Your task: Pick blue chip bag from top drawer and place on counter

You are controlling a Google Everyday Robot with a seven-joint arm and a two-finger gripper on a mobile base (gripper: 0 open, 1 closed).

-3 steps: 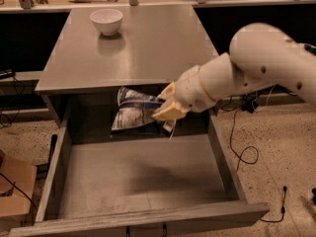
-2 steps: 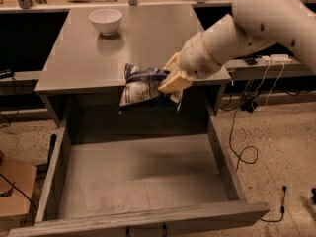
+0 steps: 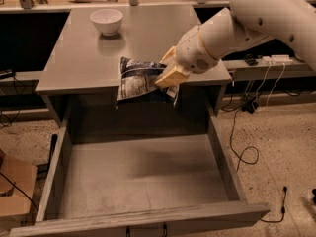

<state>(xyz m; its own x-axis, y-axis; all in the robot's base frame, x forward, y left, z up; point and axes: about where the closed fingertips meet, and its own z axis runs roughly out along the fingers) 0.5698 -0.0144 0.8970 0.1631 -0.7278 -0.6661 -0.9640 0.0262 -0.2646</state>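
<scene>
A grey cabinet seen from the front and above, with its top drawer (image 3: 143,177) pulled fully out toward the viewer. The drawer is a wide, shallow grey wooden box; its flat bottom is bare and its front panel runs along the lower edge of the view.

Behind the drawer lies the flat grey tabletop (image 3: 143,38) of the cabinet, slightly glossy. A white bowl (image 3: 106,20) stands upright near its far left part, well apart from everything else.

A thick white robot arm (image 3: 237,23) reaches in from the upper right. At its end, the tool (image 3: 165,73), with pale yellowish fingers (image 3: 170,77), is clenched on the right side of the blue chip bag (image 3: 138,80). The bag is dark blue crinkled foil with a white printed panel. It is held in the air at the front edge of the tabletop, near the middle, clear of the drawer bottom. Its upper part overlaps the tabletop's front edge in the view, and its lower part hangs in front of the dark opening of the cabinet. Whether the bag touches the tabletop edge cannot be told.

On the speckled floor, a brown cardboard box (image 3: 15,186) sits to the left of the drawer and black cables (image 3: 242,142) loop to its right
</scene>
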